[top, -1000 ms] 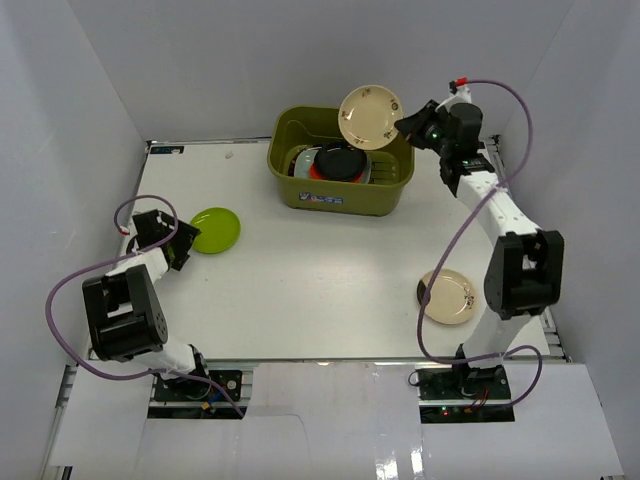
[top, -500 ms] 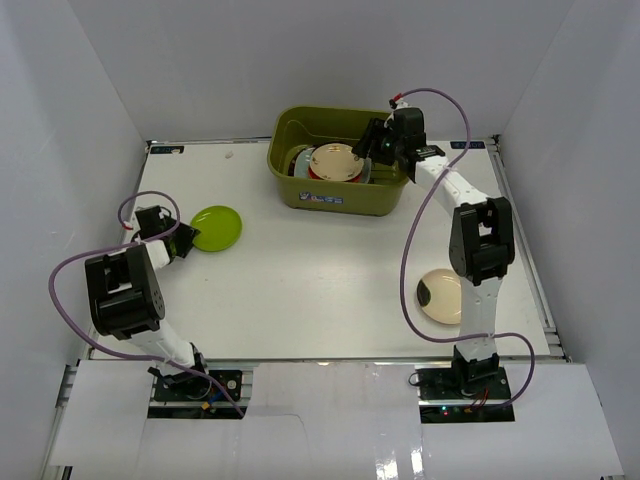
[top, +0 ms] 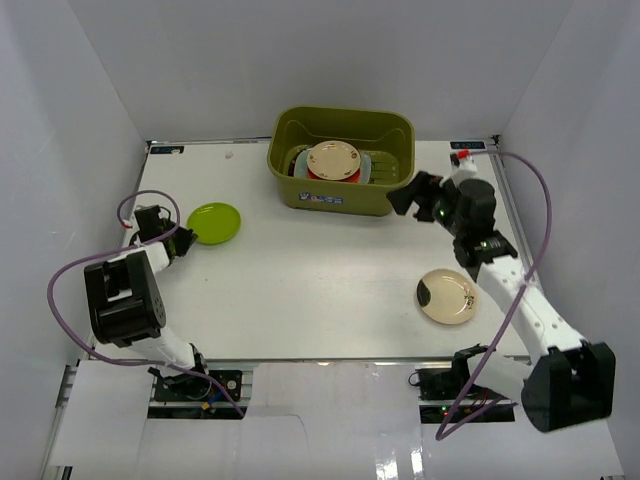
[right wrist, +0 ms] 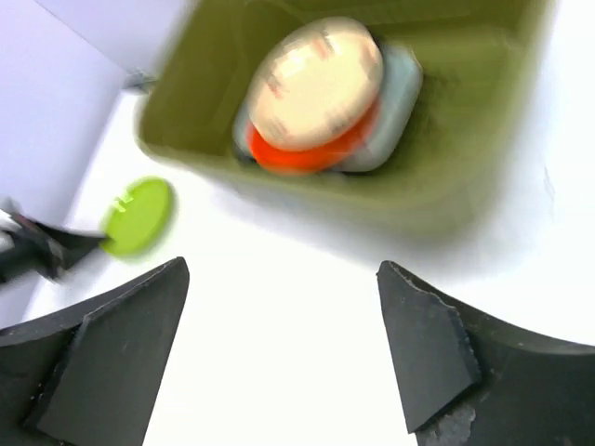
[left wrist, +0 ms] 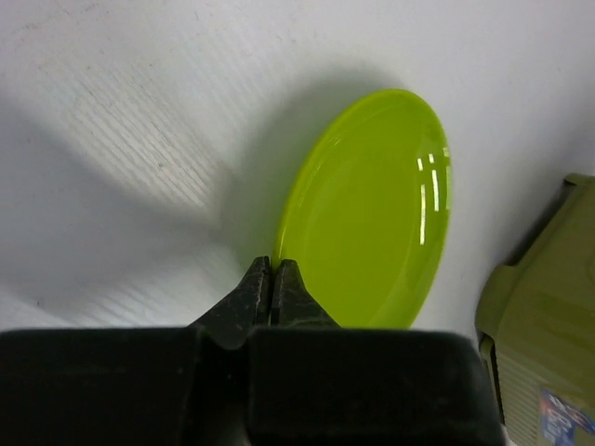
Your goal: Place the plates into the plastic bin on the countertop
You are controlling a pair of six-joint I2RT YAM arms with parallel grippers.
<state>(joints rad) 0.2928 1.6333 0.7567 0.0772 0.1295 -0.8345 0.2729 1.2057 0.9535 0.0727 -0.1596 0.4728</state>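
Black jaws of the left gripper (left wrist: 271, 279) have just snapped together on the near rim of the glossy lime-green round plate (left wrist: 372, 214). They were wide a second ago, and the rim now appears pinched between the tips. That plate lies on the flat white countertop (top: 300, 280) directly ahead of this gripper, with the olive-green rectangular plastic bin (top: 340, 198) well beyond it.

The right gripper (right wrist: 282, 279) has done the reverse. It has let go, its jaws stand wide and empty, and it has pulled back to the bin's near right corner. The small beige-gold plate (top: 333, 160) it carried now tops the stack inside, over an orange plate (right wrist: 307, 153).

By my reading two plates remain: the lime-green one, now gripped for lifting, and a second beige-gold plate (top: 447, 296) on the countertop, nearer than the right gripper.
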